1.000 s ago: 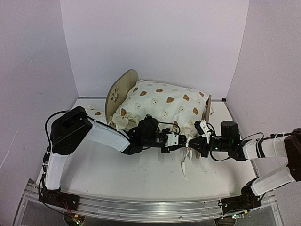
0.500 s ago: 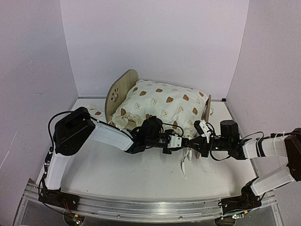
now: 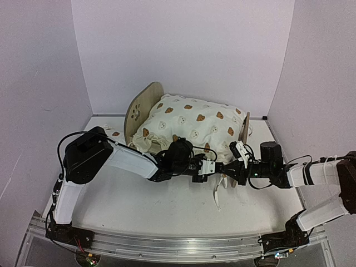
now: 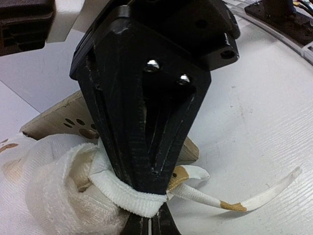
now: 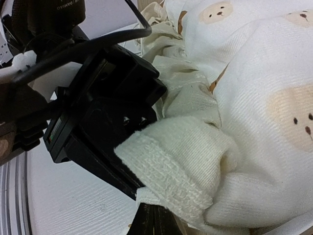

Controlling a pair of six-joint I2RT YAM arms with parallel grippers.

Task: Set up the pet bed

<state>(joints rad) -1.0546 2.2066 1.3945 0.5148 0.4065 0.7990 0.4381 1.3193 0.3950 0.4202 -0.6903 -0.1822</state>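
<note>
As the right gripper pinches it, the ribbed cream cushion bunches.

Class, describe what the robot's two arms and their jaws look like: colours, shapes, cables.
The left arm and right arm alternate black joint housings with white link covers; the left's elbow block is boxy. Thin black cables loop along them. The jaws are black, tapering to a narrow tip, with two silver screws.

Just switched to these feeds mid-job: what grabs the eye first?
A big bear-print cushion lies heaped on the pet bed at the table's back. Both arms meet at its near right corner: the left gripper is shut on a white tie, the right gripper on the cushion's ruffled edge.
</note>
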